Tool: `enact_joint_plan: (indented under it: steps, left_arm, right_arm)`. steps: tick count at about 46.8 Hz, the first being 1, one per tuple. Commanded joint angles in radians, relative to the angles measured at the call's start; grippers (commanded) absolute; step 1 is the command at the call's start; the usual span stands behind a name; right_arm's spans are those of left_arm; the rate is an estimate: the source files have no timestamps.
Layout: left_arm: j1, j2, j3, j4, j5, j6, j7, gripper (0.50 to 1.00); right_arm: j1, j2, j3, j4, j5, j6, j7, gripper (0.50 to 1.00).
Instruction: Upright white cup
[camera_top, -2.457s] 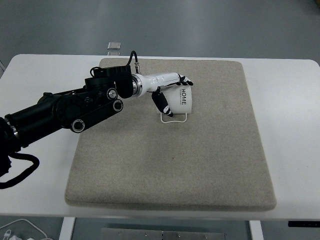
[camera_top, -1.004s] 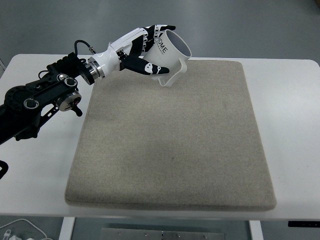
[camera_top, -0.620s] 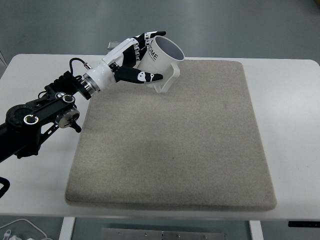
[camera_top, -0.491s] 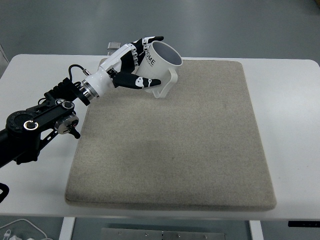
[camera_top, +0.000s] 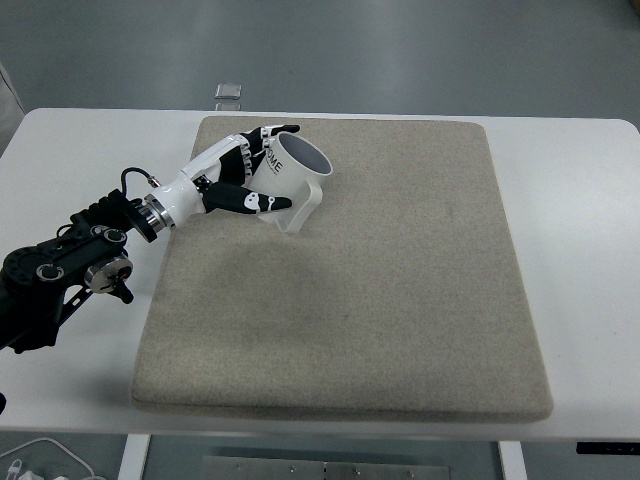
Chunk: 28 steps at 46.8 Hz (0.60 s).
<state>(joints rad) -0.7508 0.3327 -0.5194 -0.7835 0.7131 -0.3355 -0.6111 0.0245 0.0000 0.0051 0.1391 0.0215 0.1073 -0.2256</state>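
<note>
Lower than a moment before, the left hand (camera_top: 238, 180) had come down toward the beige mat (camera_top: 400, 300), fingers clasped around the white cup (camera_top: 288, 178), tilted mouth-up at its right, black lettering partly hidden, ending "OME".

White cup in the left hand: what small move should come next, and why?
Probably lower it a little and level it until its base sits flat on the beige mat, then open the fingers. The white cup is mouth-up but tilted, gripped by the left hand, and whether its base touches the mat is unclear.
</note>
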Motion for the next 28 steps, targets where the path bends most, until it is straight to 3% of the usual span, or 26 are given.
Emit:
enact_joint_plan:
  steps: [1,28]
  left_arm:
    - [-0.004,-0.004,0.001,0.017,0.0,0.0,0.0,0.5]
    - [-0.016,-0.044,-0.004,0.006,0.002,-0.016,0.0,0.5]
  right_arm:
    - [0.0,0.0,-0.001,-0.001,0.0,0.0,0.0,0.93]
    - [0.0,0.0,-0.001,0.001,0.0,0.0,0.0,0.93]
